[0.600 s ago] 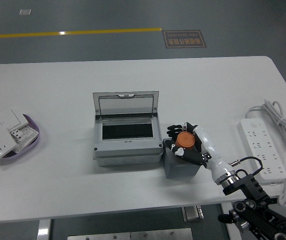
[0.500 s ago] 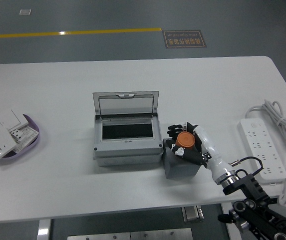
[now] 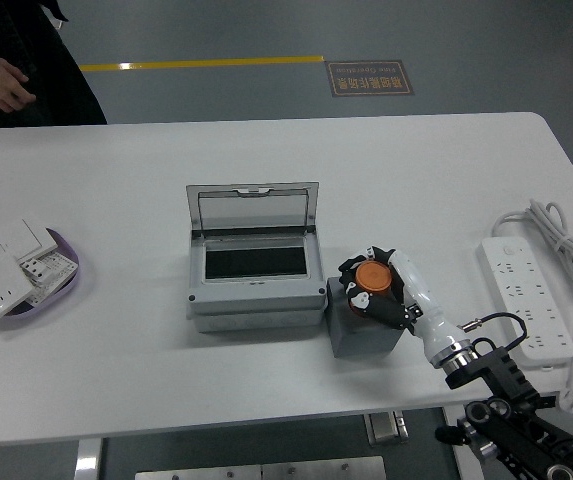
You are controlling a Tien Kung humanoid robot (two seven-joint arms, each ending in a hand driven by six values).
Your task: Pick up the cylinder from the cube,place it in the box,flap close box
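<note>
- Person [image 3: 11,60] in dark clothing at the far left corner, beyond the table's far edge, one bare hand [image 3: 1,85] hanging loosely and holding nothing.
- Purple dish [image 3: 66,285] near the left edge of the white table [image 3: 416,180], loaded with white wall switches and sockets [image 3: 6,270] that overhang its rim.
- Grey box [image 3: 254,270] around the table's middle, its clear-windowed flap [image 3: 253,208] standing open and tilted back at the far side; the dark inside is exposed.
- Grey cube [image 3: 364,325] just beside the box's right wall, very close or touching.
- Orange cylinder [image 3: 372,277] above the cube's top; whether it rests on the cube or is slightly lifted cannot be told.
- Right hand [image 3: 376,290] reaches in from the lower right, black fingers [image 3: 351,270] curled around the cylinder on its far and left sides and thumb on the near side, so the cylinder sits inside the grasp with its orange top showing.
- White forearm shell [image 3: 421,300] runs back from the hand to black joints at the lower right corner.
- White power strip [image 3: 524,295] with its coiled cable [image 3: 561,235] near the right edge, well apart from the hand.
</note>
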